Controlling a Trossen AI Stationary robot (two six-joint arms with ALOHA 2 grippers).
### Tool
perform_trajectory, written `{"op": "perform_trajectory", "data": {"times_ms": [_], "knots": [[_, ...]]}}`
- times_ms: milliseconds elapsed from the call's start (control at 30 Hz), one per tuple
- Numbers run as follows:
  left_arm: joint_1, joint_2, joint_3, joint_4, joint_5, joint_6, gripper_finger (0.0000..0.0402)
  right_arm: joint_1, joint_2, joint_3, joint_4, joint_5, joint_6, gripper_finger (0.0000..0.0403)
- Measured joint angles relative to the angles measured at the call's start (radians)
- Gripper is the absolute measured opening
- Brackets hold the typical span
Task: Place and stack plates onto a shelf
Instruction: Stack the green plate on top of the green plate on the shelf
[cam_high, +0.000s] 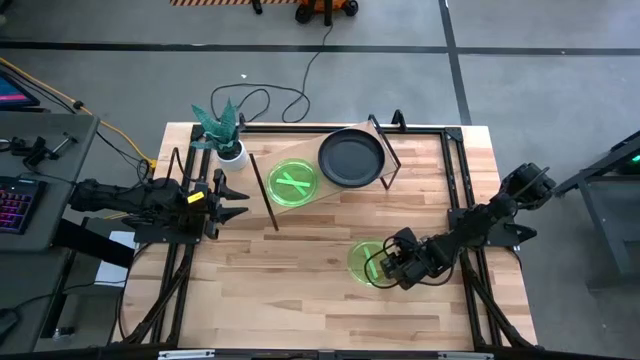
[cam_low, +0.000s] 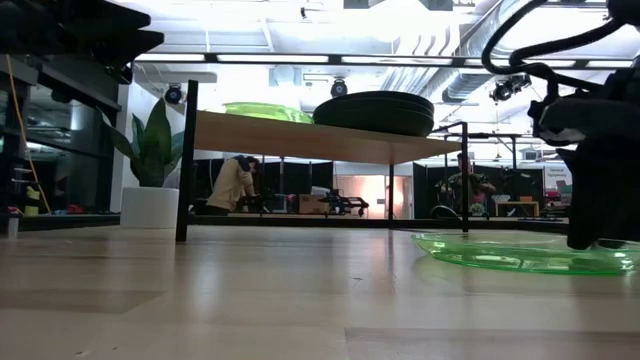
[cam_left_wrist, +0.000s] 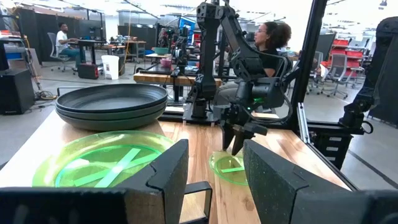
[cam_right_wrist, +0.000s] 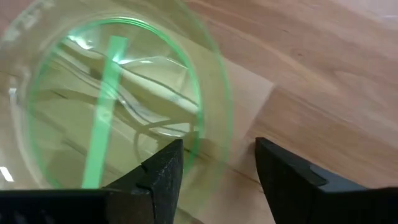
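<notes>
High view: right end effector open, straddling rim of flat green plate.

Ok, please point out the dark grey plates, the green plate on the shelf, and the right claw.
Dark grey plates (cam_high: 351, 157): high view, centre of the top plate.
Green plate on the shelf (cam_high: 292, 184): high view, its centre.
Right claw (cam_high: 383, 268): high view, between its fingertips.

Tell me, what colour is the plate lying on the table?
The plate is see-through bright green; the right wrist view shows it best.
</notes>
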Motion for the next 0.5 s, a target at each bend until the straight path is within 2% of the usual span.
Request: {"op": "perform_trajectory", "data": {"times_ms": [233, 500], "knots": [[0.0, 0.0, 0.0, -0.01, 0.0, 0.0, 0.0143, -0.001, 0.004, -0.001, 0.112, 0.001, 0.002, 0.0141], [0.0, 0.0, 0.0, -0.013, 0.0, 0.0, 0.0143, 0.002, 0.058, 0.002, 0.121, 0.026, 0.025, 0.0099]]}}
